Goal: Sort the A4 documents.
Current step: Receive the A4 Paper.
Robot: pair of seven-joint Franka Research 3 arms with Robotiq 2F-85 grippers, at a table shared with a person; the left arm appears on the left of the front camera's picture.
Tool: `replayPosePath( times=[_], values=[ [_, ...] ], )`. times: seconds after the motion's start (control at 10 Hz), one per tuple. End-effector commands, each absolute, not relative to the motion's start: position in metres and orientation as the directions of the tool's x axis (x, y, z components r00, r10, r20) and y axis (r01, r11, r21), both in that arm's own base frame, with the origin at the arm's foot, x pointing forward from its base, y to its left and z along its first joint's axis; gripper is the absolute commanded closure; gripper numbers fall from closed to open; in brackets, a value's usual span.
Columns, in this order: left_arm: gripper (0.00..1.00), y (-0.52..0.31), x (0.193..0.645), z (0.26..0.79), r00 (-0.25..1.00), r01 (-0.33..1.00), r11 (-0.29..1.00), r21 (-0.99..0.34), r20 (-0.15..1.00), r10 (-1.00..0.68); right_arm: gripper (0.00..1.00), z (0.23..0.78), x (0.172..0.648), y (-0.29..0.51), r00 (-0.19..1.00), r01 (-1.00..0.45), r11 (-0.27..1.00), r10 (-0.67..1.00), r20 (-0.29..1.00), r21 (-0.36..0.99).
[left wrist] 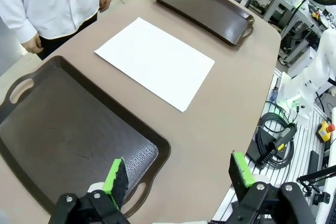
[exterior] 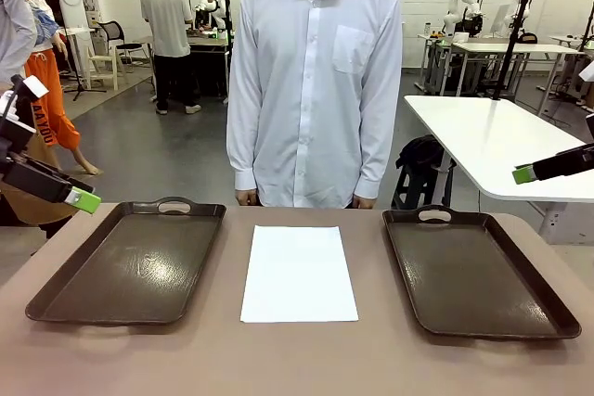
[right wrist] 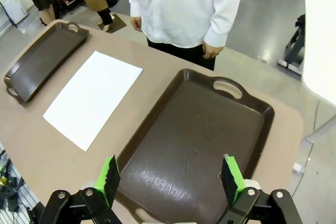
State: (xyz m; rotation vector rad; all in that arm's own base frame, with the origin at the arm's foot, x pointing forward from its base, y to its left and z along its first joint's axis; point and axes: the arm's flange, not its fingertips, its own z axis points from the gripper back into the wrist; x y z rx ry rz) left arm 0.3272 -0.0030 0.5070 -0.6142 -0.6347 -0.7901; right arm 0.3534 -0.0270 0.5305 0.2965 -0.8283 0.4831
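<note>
Brown table (exterior: pixel 297 359) fills the foreground of a lab room, with a person (exterior: pixel 316 81) in a white shirt standing at its far edge, hands down by the rim. The left claw (left wrist: pixel 178 174) hangs released, its green pads wide apart and nothing between them. Below its one finger is the near handle of the left tray (left wrist: pixel 63 135), which stretches away ahead of it. The sheet (left wrist: pixel 155 61) lies flat on the bare table ahead of this claw, just past the tray's long rim and clear of it. Whether it is one sheet or a stack I cannot tell. The right claw (right wrist: pixel 170 176) is also released and holds nothing. It hovers above the near end of the right tray (right wrist: pixel 199 140), which lies straight below and ahead of it. From this claw the sheet sits off to the side, between the two trays, touching neither.
</note>
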Motion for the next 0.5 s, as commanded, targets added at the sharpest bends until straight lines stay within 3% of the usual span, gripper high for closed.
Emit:
replayPosePath(
  times=[0.0,0.3,0.4],
  values=[
    [0.00,-0.005,0.313,0.488,0.525,0.804,0.540,-0.248,0.722,-0.451,0.00,0.485,0.319,-0.023,0.574,-0.531,0.846,0.314,0.756,0.052],
    [0.00,-0.003,0.318,0.489,0.543,0.785,0.569,-0.243,0.712,-0.446,0.00,0.482,0.322,-0.024,0.591,-0.499,0.864,0.280,0.756,0.069],
    [0.00,-0.001,0.328,0.503,0.541,0.795,0.550,-0.255,0.708,-0.454,0.00,0.525,0.356,-0.028,0.590,-0.516,0.853,0.295,0.752,0.070]
  ],
)
